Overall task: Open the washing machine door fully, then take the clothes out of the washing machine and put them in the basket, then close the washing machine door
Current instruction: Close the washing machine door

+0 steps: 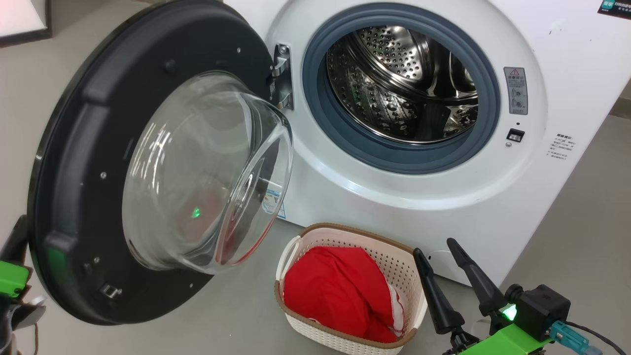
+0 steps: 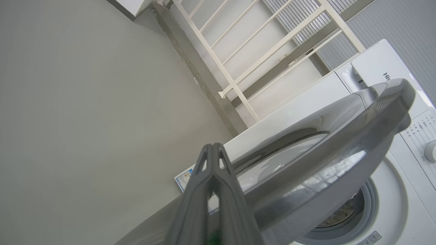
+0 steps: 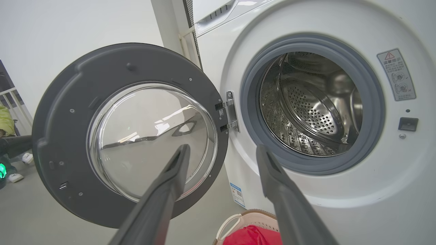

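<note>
The washing machine door (image 1: 74, 172) stands swung wide at the left of the head view. Its black inner rim faces the camera and its clear glass bowl (image 1: 207, 172) bulges forward. It hangs from a metal hinge (image 1: 281, 74) on the front of the white washing machine (image 1: 542, 197). A grey rubber ring (image 1: 318, 113) surrounds the round opening, and the perforated steel drum (image 1: 394, 84) gleams behind it.

The basket (image 1: 394, 266) sits on the grey floor (image 1: 236, 305) just in front of the machine, below the opening and to the right of the door's lower edge. The red clothes (image 1: 335, 291) lie bundled inside it and cover most of its bottom (a strip of white trim shows at the right side of the bundle).

The right gripper (image 1: 435, 246) rises from the lower right of the head view, just right of the basket. Its two dark fingers are spread well apart with nothing between them. In the right wrist view they frame the hinge, with the door to one side and the drum to the other.

The left gripper (image 2: 213, 147) has its fingers pressed flat together, clasping nothing. It sits close beside the door's outer face near the rim. Whether it touches the door cannot be told. A white railing (image 2: 238, 51) crosses the background.
</note>
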Controlling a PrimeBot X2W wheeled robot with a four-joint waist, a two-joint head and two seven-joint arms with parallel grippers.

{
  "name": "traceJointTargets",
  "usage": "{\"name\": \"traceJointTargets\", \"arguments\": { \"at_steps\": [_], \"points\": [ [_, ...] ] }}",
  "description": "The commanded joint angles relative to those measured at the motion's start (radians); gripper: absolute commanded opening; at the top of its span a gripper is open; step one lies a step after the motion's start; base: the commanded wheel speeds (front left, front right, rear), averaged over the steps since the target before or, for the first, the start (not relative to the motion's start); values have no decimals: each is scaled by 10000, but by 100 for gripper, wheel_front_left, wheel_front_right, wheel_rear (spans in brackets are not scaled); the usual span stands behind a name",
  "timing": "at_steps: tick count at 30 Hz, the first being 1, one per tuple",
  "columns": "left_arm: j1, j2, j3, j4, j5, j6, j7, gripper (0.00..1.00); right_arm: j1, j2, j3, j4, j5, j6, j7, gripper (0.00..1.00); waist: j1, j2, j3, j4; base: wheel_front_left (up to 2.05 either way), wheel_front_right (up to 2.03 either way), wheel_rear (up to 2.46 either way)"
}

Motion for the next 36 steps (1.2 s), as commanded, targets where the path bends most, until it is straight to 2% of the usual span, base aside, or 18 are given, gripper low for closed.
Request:
{"name": "traceJointTargets", "arguments": {
  "at_steps": [1, 9, 23, 36],
  "points": [
    [-530, 423, 245, -389, -93, -195, 89, 0, -143, -18, 209, -306, -63, 90, -9, 100, 0, 0, 4, -8, 0, 0, 0],
    [-91, 354, -17, -1168, -185, -386, 456, 0, -143, -18, 163, -291, -60, 90, -39, 100, 0, 0, 34, -54, 0, 0, 0],
    [1023, 58, -345, -2444, -305, -420, 785, 0, -131, -18, 75, -333, -114, 90, -45, 100, 0, 0, 96, -245, 0, 0, 0],
    [2249, -661, -1163, -4764, -84, -607, 666, 0, -100, -18, -40, -393, -156, 90, 8, 100, 0, 0, 152, -547, 0, 0, 0]
  ]
}}
